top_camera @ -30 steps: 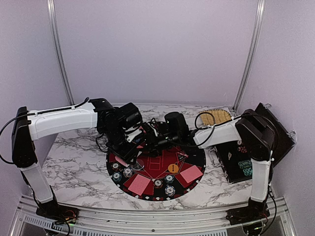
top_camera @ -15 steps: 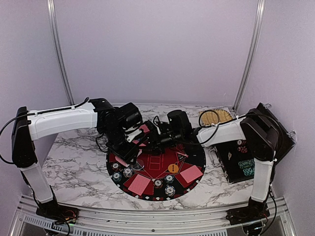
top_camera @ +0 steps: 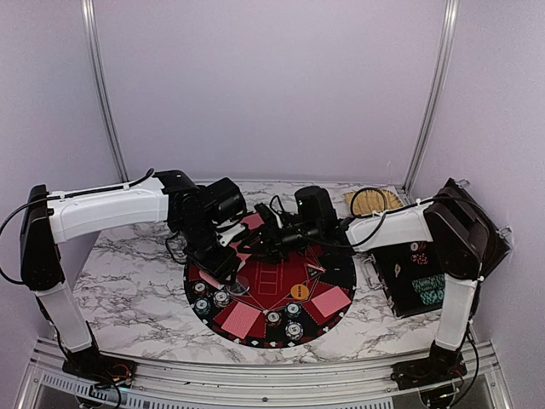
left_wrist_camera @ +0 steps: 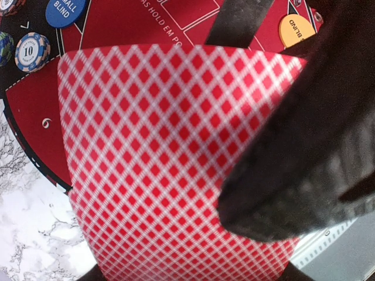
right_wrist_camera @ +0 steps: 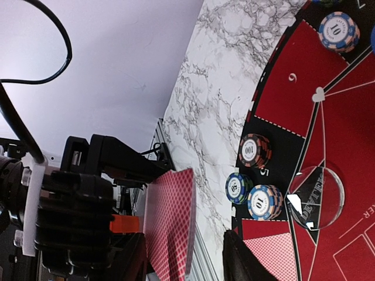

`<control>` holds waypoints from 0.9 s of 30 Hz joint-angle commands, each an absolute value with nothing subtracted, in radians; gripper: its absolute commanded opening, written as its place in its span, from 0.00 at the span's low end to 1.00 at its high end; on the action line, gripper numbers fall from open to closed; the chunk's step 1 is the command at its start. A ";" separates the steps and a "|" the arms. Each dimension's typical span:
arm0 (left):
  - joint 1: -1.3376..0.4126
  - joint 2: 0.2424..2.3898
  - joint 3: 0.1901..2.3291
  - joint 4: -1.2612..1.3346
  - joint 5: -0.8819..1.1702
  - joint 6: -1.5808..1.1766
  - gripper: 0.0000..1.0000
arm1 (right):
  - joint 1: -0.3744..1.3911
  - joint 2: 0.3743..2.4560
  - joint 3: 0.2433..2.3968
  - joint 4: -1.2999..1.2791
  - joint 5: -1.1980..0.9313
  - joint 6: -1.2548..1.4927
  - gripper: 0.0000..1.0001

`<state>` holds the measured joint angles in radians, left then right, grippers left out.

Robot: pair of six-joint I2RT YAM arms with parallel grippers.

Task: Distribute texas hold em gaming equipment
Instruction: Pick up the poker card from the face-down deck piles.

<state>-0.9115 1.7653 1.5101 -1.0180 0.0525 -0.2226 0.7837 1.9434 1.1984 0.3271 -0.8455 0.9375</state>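
Top view: left gripper [top_camera: 230, 258] and right gripper [top_camera: 260, 242] meet over the 11 o'clock part of the round mat [top_camera: 341, 268]. Both tips merge into one dark tangle, so the jaws are unreadable here. Two face-down cards [top_camera: 241, 319] lie on the mat at 7 and 4 o'clock. An orange button [top_camera: 299, 290] sits just right of centre. Chips [top_camera: 294, 331] stand at the 6 and 8–9 o'clock rim. A black case [top_camera: 417, 281] sits on the marble table [top_camera: 128, 273], just beside the mat at 3 o'clock.

Left wrist view supplies the grip. The red-backed cards [left_wrist_camera: 164, 175] fill the frame with the left gripper clamped on them. One dark finger [left_wrist_camera: 304, 146] lies across their right side. A blue button [left_wrist_camera: 64, 9] shows at 11 o'clock, cut off by the frame. One card or several: cannot tell.

Right wrist view: the same cards [right_wrist_camera: 170, 228] seen at a steep slant, held above the table. A clear button [right_wrist_camera: 316, 196] lies on the mat beside three chip stacks. Two right fingers show, cut off at 6 o'clock. The right jaws are apart.
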 commanded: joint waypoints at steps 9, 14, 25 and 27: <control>-0.914 1.757 1.513 -1.029 0.054 -0.231 0.38 | 0.769 1.877 1.168 0.328 -0.837 0.931 0.32; -0.915 1.762 1.512 -1.032 0.045 -0.236 0.38 | 0.769 1.865 1.162 0.331 -0.837 0.936 0.25; -0.913 1.767 1.510 -1.036 0.035 -0.240 0.38 | 0.767 1.850 1.145 0.343 -0.839 0.945 0.03; -0.913 1.765 1.508 -1.036 0.034 -0.242 0.38 | 0.767 1.848 1.144 0.345 -0.839 0.946 0.01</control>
<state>-0.9115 1.7653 1.5097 -1.0183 0.0437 -0.2291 0.7757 1.8812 1.1454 0.3283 -0.8436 0.9463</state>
